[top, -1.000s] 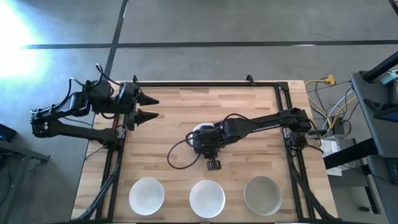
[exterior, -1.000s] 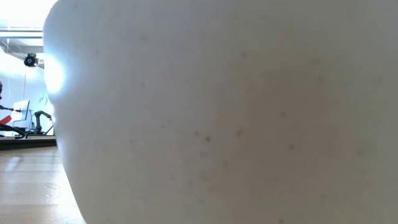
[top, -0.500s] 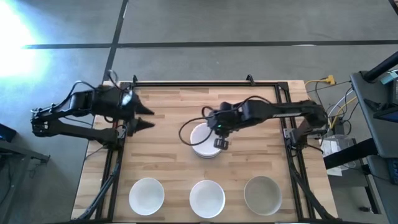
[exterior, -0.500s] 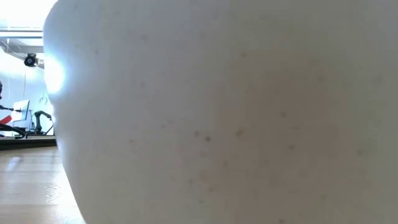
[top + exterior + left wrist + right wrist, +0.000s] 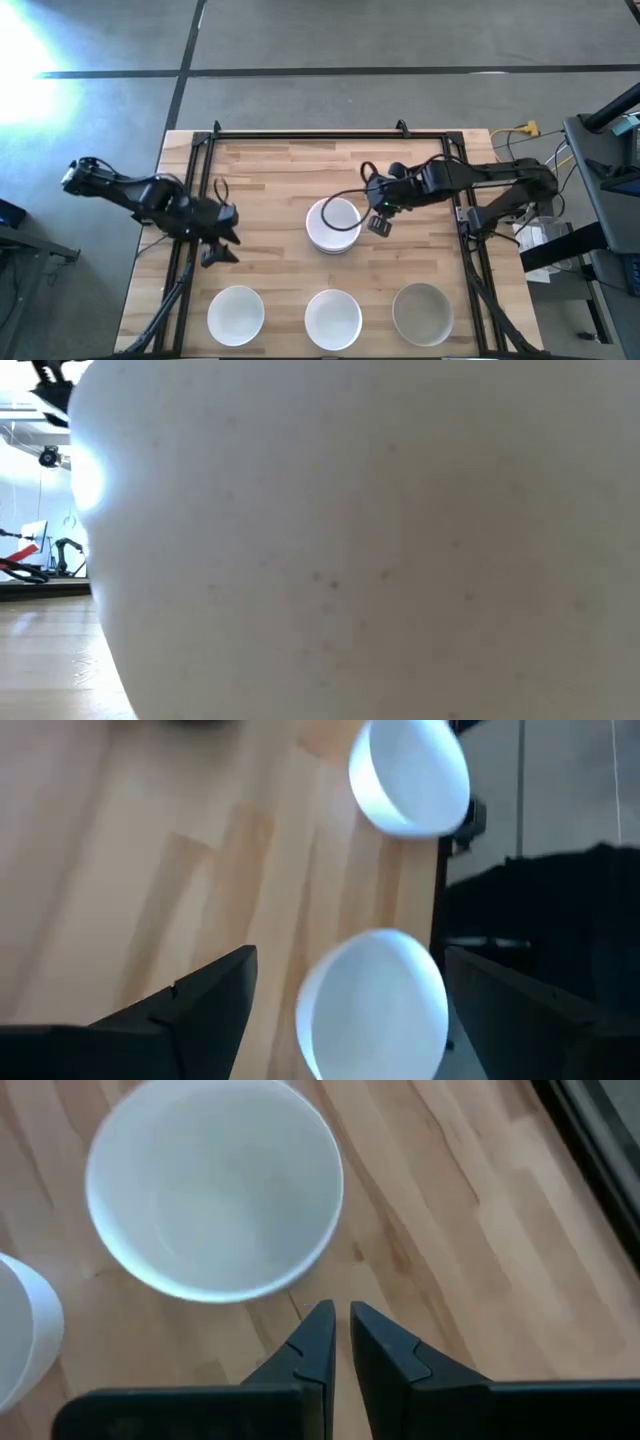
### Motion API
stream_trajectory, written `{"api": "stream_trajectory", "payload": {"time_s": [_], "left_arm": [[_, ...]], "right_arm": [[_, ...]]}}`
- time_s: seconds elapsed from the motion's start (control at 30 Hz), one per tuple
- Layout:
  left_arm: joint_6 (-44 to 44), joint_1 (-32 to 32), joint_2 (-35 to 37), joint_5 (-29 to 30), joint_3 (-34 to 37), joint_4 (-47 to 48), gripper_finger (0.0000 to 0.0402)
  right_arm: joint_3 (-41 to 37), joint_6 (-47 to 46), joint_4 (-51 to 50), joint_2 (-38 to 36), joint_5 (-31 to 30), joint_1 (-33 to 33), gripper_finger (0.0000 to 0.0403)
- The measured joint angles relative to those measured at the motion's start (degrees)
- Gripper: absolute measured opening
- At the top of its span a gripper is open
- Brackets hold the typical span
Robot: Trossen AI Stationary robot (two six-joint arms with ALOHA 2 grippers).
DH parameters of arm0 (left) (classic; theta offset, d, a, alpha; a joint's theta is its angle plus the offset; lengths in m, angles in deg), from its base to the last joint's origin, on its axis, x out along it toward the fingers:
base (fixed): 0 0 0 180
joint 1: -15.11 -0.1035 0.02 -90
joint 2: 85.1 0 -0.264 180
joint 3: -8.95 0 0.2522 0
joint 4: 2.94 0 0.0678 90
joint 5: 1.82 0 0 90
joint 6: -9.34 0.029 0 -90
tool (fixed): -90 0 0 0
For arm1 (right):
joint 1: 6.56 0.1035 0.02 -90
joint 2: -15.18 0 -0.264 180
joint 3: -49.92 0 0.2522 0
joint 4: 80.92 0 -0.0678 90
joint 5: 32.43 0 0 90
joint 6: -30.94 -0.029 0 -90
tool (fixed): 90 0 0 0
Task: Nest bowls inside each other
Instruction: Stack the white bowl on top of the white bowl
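Fingers (image 5: 378,224) of the right arm have withdrawn off the bowl stack (image 5: 334,225).

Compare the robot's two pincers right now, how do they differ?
The left pincer stands open, its fingers wide apart; the right pincer is shut, its fingers nearly touching. The left pincer sits over the table's left side, above the left white bowl in the front row; the right pincer sits mid-table beside the stacked white bowls. Neither holds anything.
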Motion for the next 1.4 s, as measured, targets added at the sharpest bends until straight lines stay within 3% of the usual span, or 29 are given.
{"api": "stream_trajectory", "payload": {"time_s": [0.23, 0.57, 0.8, 1.23, 1.4], "left_arm": [[-1.97, 9.20, -5.71, 1.20, 3.04, -0.51, 0.0306], [-0.75, 15.04, -18.50, 0.72, 4.48, -6.77, 0.0306], [-1.13, 16.24, -25.89, 0.10, 4.48, -14.90, 0.0306], [-4.13, 16.20, -33.96, 0.08, 5.07, -14.52, 0.0306], [-5.03, 16.20, -37.08, 0.08, 4.81, -12.95, 0.0284]], "right_arm": [[-9.08, -3.66, 5.49, -5.41, -0.13, 0.29, 0.0031], [-15.42, -4.12, 11.03, -9.17, -0.10, 1.03, 0.0031], [-18.19, -3.46, 11.10, -10.43, -0.09, 1.10, 0.0031], [-25.38, -3.51, 11.55, -14.92, 0.02, 1.29, 0.0031], [-27.48, -3.77, 11.84, -17.46, 0.05, 1.29, 0.0031]]}}
